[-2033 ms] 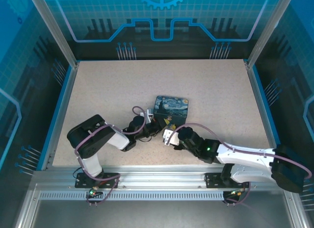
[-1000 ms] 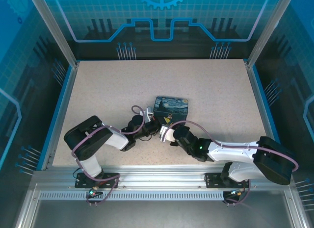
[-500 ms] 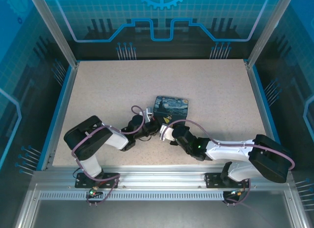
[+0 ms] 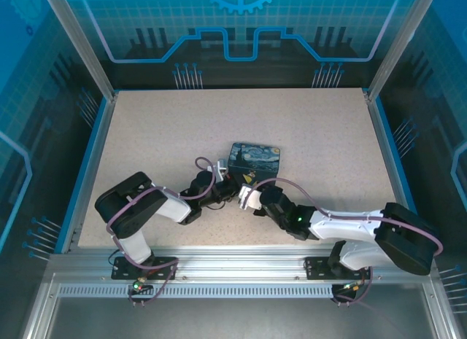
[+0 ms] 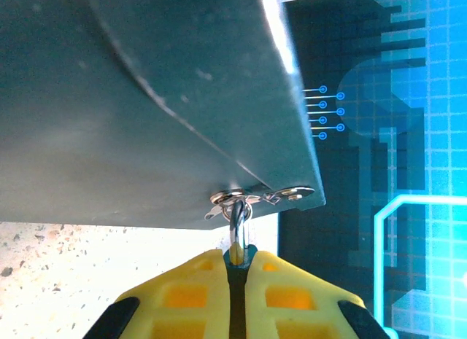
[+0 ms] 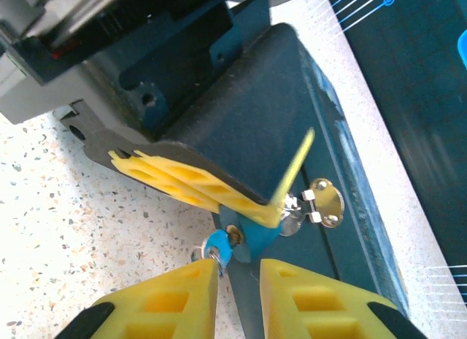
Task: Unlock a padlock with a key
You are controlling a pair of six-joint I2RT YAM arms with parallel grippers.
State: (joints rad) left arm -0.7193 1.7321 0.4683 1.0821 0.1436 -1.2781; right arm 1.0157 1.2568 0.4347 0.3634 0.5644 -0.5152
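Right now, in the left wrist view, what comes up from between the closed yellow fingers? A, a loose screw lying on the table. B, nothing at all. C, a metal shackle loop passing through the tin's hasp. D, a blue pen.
C: the shackle of the padlock rises from between the shut fingers of the left gripper into the hasp on the tin.

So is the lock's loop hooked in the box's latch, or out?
In. The padlock has its shackle through the latch on the tin; the left gripper is shut on it.
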